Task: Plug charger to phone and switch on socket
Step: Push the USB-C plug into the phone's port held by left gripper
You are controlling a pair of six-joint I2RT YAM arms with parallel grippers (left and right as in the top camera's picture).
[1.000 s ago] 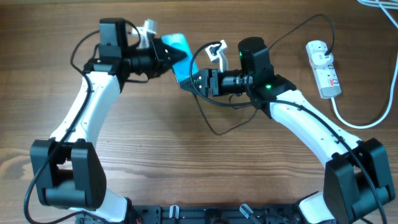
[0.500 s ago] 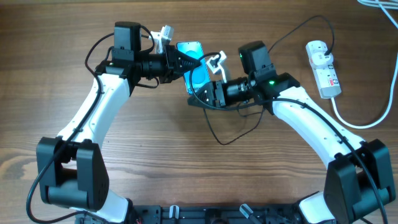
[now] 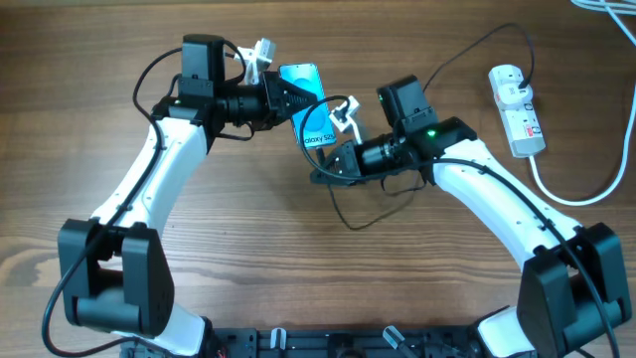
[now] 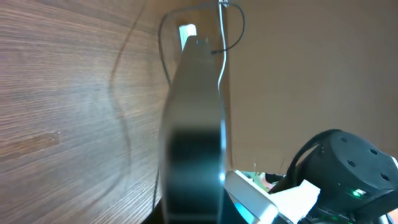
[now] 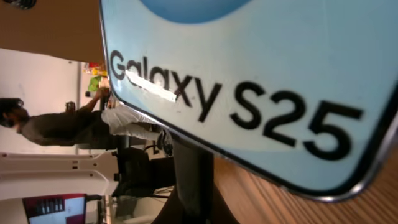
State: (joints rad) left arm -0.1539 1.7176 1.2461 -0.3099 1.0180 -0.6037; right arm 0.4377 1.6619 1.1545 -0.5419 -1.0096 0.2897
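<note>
Shows the phone (image 3: 316, 124) clamped in the left gripper (image 3: 288, 99), lifted above the table's centre, screen facing upward. Puts the right gripper (image 3: 333, 169), fingers together, at the phone's near end; cannot confirm a pinch on the charger (image 3: 350, 227) tip. Risks missing the port, scraping the edge or twisting the phone loose. Leaves the socket (image 3: 517, 109) far right, untouched.
</note>
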